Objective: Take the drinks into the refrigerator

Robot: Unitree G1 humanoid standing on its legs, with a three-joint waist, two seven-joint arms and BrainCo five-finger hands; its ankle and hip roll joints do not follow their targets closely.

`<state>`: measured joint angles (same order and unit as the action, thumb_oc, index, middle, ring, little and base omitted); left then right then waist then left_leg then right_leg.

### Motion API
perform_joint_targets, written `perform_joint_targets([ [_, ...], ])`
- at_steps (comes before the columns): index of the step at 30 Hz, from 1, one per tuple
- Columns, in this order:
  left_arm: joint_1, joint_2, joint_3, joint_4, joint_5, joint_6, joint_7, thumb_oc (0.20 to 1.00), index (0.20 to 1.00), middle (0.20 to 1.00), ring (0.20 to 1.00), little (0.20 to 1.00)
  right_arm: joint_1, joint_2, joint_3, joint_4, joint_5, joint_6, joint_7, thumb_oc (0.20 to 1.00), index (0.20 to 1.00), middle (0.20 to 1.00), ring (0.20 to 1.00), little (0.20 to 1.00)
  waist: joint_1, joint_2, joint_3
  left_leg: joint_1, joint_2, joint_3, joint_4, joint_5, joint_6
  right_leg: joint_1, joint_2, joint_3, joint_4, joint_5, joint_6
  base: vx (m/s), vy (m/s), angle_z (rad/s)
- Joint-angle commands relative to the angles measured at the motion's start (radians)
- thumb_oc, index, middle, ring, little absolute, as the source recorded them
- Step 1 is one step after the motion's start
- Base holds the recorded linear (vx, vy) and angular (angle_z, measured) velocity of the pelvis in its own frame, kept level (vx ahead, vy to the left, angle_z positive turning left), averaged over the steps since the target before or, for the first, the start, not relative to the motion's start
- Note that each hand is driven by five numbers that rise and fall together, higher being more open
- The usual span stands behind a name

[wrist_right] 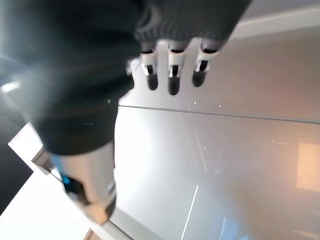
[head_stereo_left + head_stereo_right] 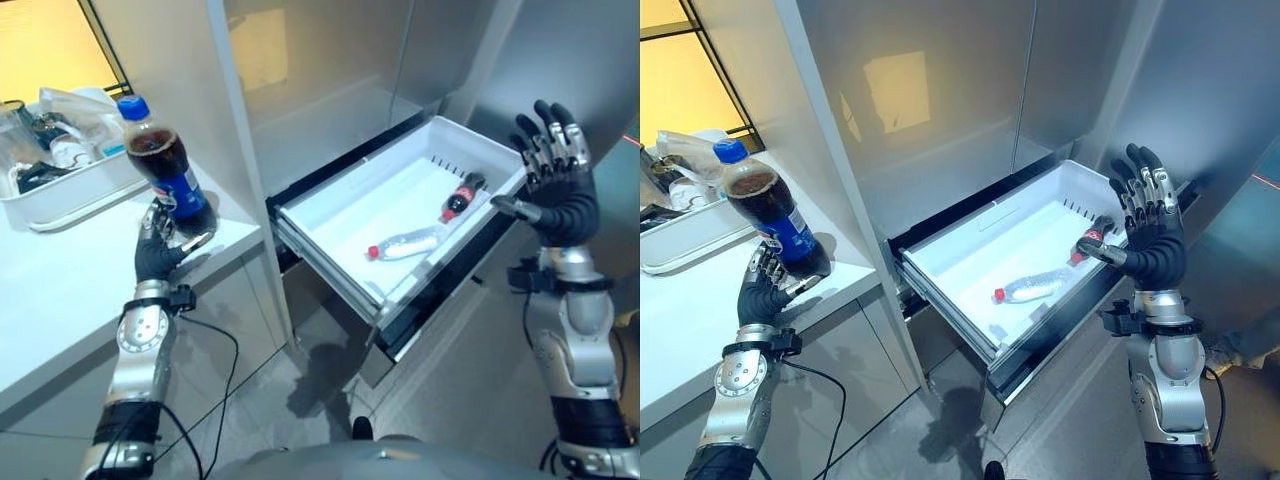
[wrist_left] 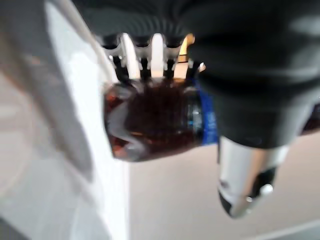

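Note:
A large cola bottle (image 2: pixel 165 165) with a blue cap and blue label stands at the front corner of the white counter (image 2: pixel 60 290). My left hand (image 2: pixel 158 248) is open beside its base; its fingers (image 3: pixel 142 57) reach the dark bottle (image 3: pixel 152 120) in the left wrist view. The refrigerator's white drawer (image 2: pixel 330 215) is pulled out. Inside it lie a clear bottle with a red cap (image 2: pixel 408 242) and a small cola bottle (image 2: pixel 461 196). My right hand (image 2: pixel 555 175) is raised beside the drawer's right end, fingers (image 1: pixel 172 70) straight, holding nothing.
A white tray (image 2: pixel 60 195) with several items stands on the counter behind the big bottle. The grey refrigerator door (image 2: pixel 330 70) rises above the drawer. The floor (image 2: pixel 300 390) lies below the drawer's front.

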<state>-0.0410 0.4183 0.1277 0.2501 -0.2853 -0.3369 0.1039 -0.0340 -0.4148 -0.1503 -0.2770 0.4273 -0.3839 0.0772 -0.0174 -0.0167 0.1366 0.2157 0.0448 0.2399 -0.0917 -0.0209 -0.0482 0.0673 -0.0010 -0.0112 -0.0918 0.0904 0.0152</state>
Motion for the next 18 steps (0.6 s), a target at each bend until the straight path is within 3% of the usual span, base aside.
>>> perform_joint_targets([
  [1,-0.110,0.052,-0.013,0.075,0.080,-0.027,0.037,1.000,1.000,1.000,1.000,1.000,-0.027,-0.016,-0.037,-0.084,0.041,-0.029,0.005,1.000,1.000,1.000,1.000,1.000,-0.009,-0.020,-0.016,0.025,-0.022,-0.038,0.004,-0.073,0.021,0.023,-0.052,-0.035,0.088,-0.054,0.093,0.06,0.007,-0.07],
  [18,-0.235,0.089,-0.056,0.173,0.138,0.004,0.082,1.000,1.000,1.000,1.000,1.000,-0.015,-0.022,0.002,-0.088,0.070,-0.014,0.036,1.000,1.000,1.000,1.000,1.000,-0.029,-0.021,-0.029,0.054,-0.020,-0.023,0.004,-0.094,0.018,0.040,-0.038,-0.021,0.086,-0.067,0.095,0.01,0.001,-0.02],
])
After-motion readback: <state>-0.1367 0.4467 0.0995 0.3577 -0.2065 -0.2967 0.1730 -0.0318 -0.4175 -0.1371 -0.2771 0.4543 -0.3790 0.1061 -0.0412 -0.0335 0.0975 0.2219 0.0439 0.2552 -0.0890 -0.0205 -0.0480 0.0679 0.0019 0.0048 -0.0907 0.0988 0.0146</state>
